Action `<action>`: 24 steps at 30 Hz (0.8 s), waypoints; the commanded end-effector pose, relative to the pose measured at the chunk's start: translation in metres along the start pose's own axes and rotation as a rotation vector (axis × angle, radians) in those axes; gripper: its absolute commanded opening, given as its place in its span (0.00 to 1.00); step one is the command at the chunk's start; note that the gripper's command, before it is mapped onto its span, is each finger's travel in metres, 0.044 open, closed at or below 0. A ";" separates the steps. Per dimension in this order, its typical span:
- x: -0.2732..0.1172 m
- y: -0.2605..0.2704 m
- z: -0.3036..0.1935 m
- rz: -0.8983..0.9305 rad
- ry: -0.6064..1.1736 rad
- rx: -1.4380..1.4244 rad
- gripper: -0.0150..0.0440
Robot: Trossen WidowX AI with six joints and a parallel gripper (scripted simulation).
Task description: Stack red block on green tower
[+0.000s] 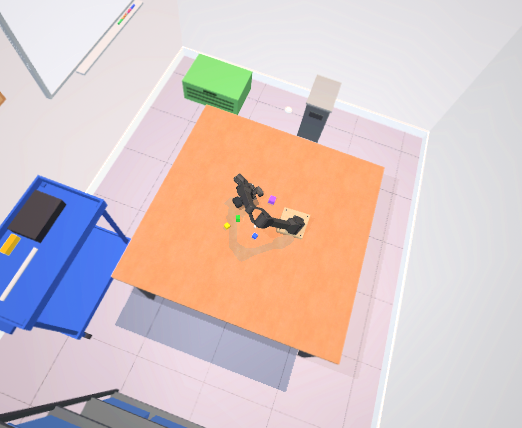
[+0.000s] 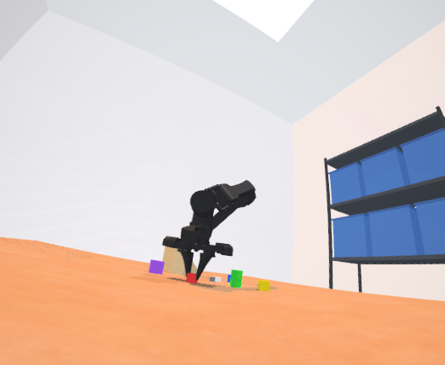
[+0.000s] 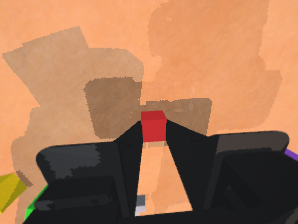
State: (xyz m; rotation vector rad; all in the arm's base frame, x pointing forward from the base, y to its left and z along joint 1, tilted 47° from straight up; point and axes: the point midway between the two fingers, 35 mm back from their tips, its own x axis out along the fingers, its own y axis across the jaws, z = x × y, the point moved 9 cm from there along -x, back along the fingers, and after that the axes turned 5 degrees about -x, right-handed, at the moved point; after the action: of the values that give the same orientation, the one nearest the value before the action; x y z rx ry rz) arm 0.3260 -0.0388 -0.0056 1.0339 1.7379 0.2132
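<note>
The red block [image 2: 192, 278] [image 3: 154, 127] sits between the fingertips of my gripper [image 2: 193, 276] [image 3: 152, 124], low at the table top. The fingers press on its two opposite sides, so the gripper is shut on it. In the top view the arm hides the block. The green tower [image 1: 238, 218] [image 2: 236, 278] looks like two green blocks, one on the other, and stands upright. It is to the right of the gripper in the exterior view, apart from it. Only a sliver of green shows at the lower left of the wrist view.
A yellow block [image 1: 227, 226] [image 2: 263, 286] [image 3: 10, 191] is near the tower. A blue block [image 1: 255, 236] [image 2: 229, 278] is behind the tower in the exterior view. A purple block [image 1: 272, 200] [image 2: 156, 267] is on the gripper's other side. A small grey and white piece [image 2: 215, 280] lies between gripper and tower.
</note>
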 end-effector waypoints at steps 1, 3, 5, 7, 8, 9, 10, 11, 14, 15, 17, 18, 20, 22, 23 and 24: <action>0.000 0.000 0.000 0.005 -0.001 0.003 0.35; 0.000 0.000 0.000 0.005 -0.001 0.003 0.33; -0.001 0.000 0.000 0.005 -0.001 0.003 0.28; -0.007 0.000 0.000 0.005 -0.001 0.003 0.25; -0.010 0.000 0.000 0.004 -0.001 0.003 0.25; -0.015 0.000 0.000 0.004 -0.001 0.003 0.25; -0.020 0.000 0.000 0.004 -0.001 0.003 0.25; -0.026 0.000 0.000 0.004 -0.002 0.003 0.25; -0.041 -0.001 0.000 0.003 -0.002 0.003 0.25; -0.045 -0.001 0.000 0.003 -0.002 0.003 0.25; -0.055 -0.001 0.000 0.003 -0.002 0.003 0.25; -0.060 -0.001 0.000 0.003 -0.002 0.003 0.25; -0.070 -0.001 0.000 0.002 -0.002 0.003 0.25; -0.080 -0.001 0.000 0.002 -0.002 0.003 0.25; -0.085 -0.001 0.000 0.002 -0.002 0.003 0.25; -0.090 -0.001 0.000 0.002 -0.002 0.003 0.25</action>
State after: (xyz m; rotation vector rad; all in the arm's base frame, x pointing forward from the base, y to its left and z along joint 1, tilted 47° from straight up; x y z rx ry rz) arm 0.3305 -0.0918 0.0435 1.0461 1.7431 0.2123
